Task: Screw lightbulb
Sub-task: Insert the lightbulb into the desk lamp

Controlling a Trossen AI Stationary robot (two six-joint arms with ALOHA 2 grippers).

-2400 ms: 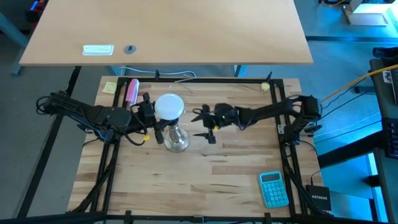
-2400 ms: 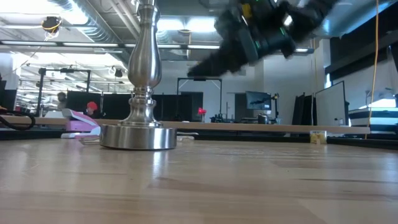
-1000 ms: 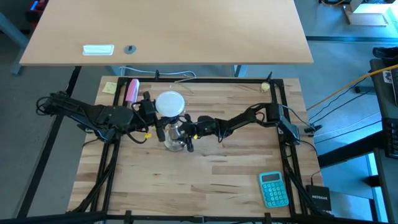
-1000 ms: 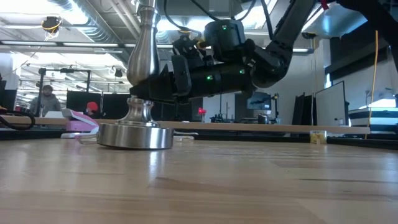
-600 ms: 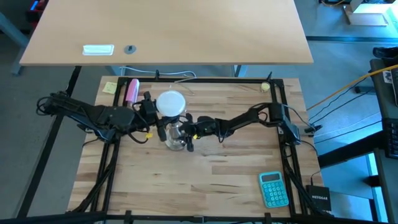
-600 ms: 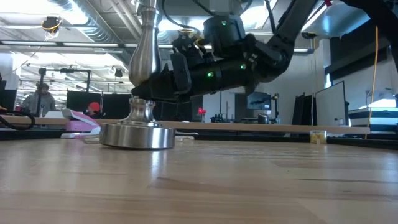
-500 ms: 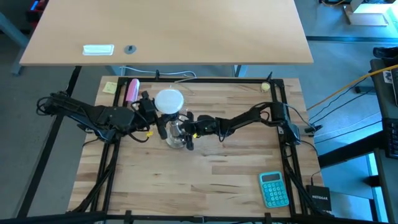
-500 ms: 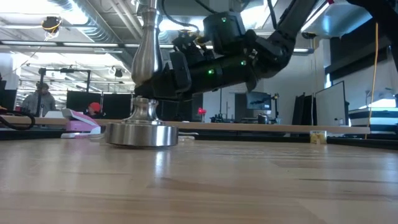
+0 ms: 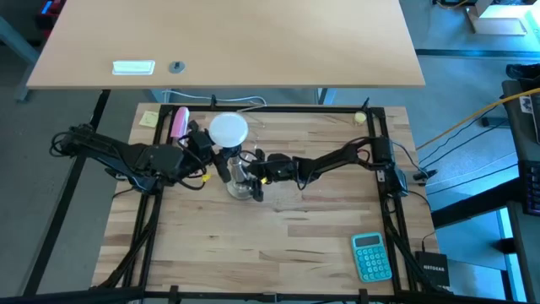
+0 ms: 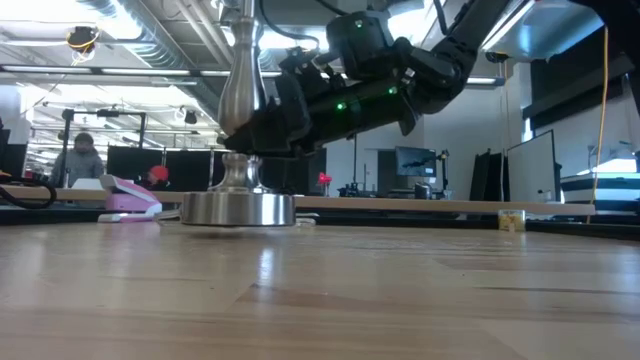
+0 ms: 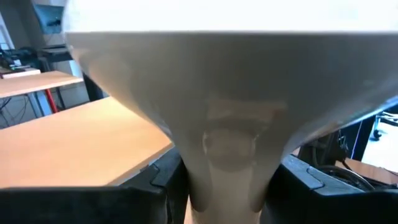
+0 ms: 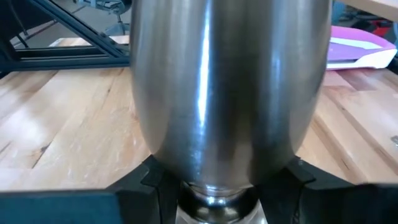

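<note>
On the near part of the desk [image 9: 278, 245] a teal calculator [image 9: 370, 257] lies well apart from the work. Farther in, at the middle, the stand [image 10: 240, 150] is held with its round base just off the desk, and the right gripper [image 9: 246, 176] is clamped around its metal stem low down, a finger on each side of the narrow waist in the right wrist view. Above it the bulb [image 9: 229, 131] sits over the stand's top with its globe up, and the left gripper [image 9: 214, 156] is closed on its narrow neck, the dark fingers [image 11: 155, 177] pressing in from both sides below the flare. Whether the thread has caught in the socket cannot be told, since the joint is hidden by the globe and the grippers. From above, the globe looks set a little toward the far left of the base, so the likeliest trouble is a skewed start: turning a tilted neck could cross the thread or jam it. The stand may also tip or skid if the right gripper yields. Pinching the neck too hard risks cracking it. Toward the desk's far edge lie a pink object [image 9: 178, 123] and a yellow note [image 9: 149, 118].
</note>
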